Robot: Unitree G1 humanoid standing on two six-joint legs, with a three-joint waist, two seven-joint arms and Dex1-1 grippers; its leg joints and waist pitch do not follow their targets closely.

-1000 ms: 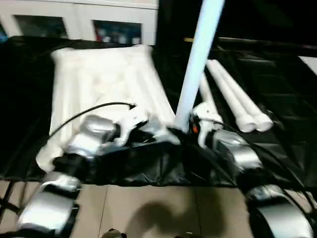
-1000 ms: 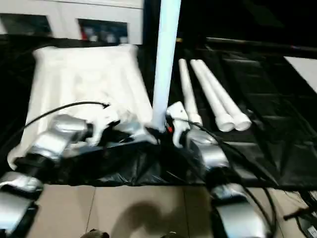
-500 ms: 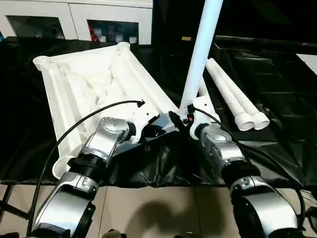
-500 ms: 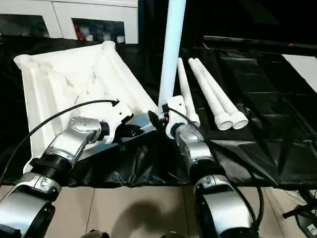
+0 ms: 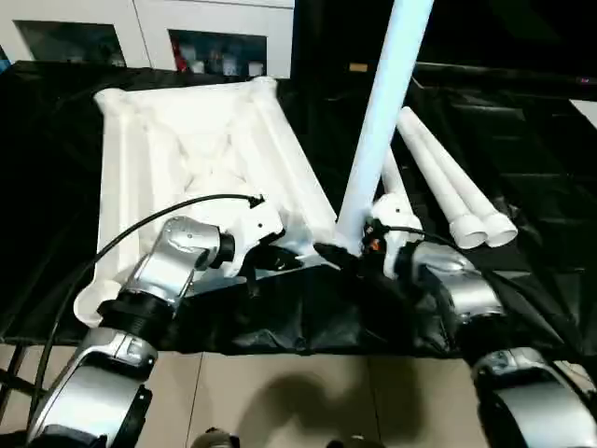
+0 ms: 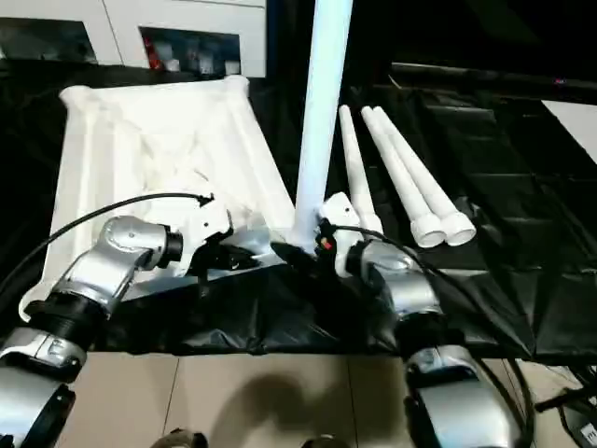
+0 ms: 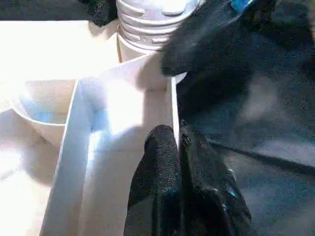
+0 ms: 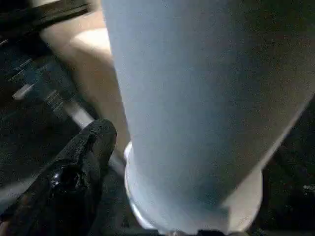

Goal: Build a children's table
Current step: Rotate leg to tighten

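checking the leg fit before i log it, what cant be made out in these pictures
- Upright leg: top cut off by the head views' upper edge.
- Its foot in the tabletop corner: hidden behind both end effectors.
- Right end effector: whether it grips the leg, hidden in the head views, blurred in the right wrist view.

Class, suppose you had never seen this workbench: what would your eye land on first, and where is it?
First, the tall white leg standing upright at the near corner of the upturned table top, with the right pincer at its base. Then the left pincer pinching the top's rim, and the spare legs lying to the right.
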